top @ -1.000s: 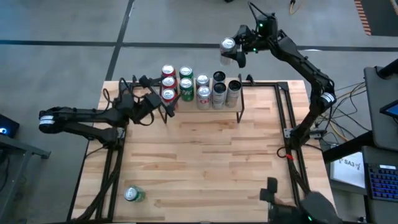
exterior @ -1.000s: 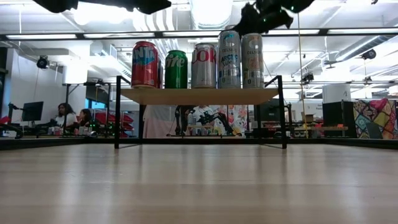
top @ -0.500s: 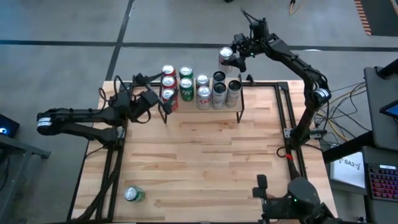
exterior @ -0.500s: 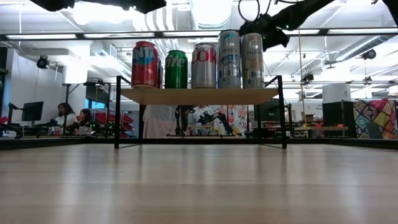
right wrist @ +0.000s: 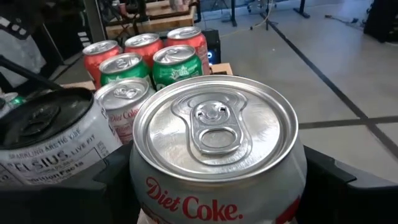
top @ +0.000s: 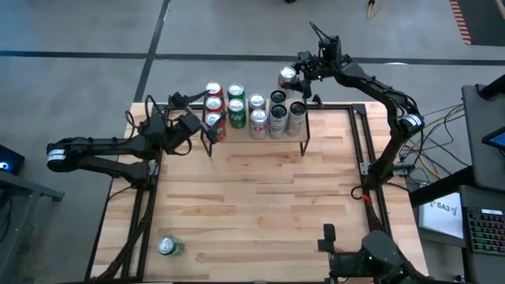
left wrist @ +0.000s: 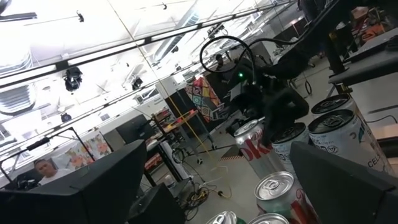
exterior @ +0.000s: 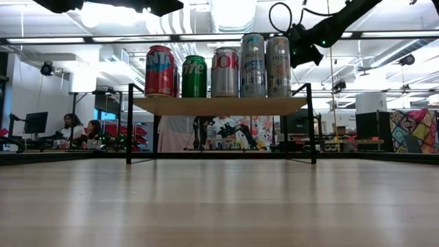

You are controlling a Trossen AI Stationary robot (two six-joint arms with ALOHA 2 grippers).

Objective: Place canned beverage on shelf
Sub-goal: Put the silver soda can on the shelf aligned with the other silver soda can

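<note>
The right tool (top: 296,72) was clamped on the Diet Coke can (top: 287,76), held upright, long axis vertical, lid up, beyond the far right corner of the shelf (top: 303,126). The can looked rigid, smooth, slippery; a mid-wall grip suited it. The left tool (top: 197,132) waited with its fingers apart at the shelf's left end.

Your right gripper (top: 293,76) has carried the Diet Coke can (top: 287,76) down and in toward the back edge of the shelf (top: 260,134), closer to the black cans (top: 278,98) than a second ago. Your left gripper (top: 207,134) pulled back slightly from the red cans (top: 213,120).
</note>
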